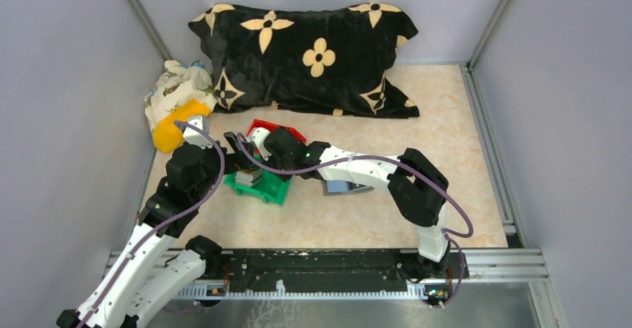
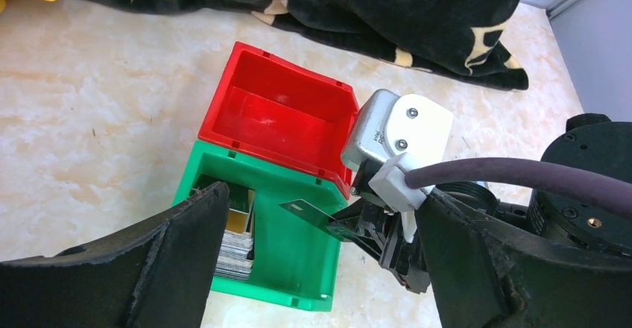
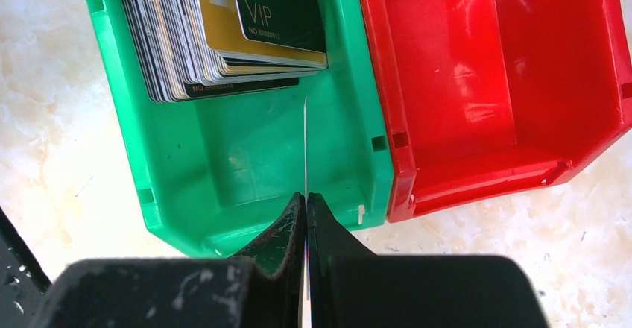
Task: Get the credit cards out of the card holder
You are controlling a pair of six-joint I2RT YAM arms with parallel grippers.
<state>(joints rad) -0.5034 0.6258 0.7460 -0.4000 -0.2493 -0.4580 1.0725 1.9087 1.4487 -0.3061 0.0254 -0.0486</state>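
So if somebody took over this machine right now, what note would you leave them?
Left gripper: open, empty, above the green plastic bin.
Right gripper: shut on one thin card, held over that bin.
A stack of cards lies in it; the red plastic bin alongside is empty.
The flat grey folding card holder lies on the table, right of the bins, under the right arm.
Left: drop this card; whether the holder hides more cannot be seen.
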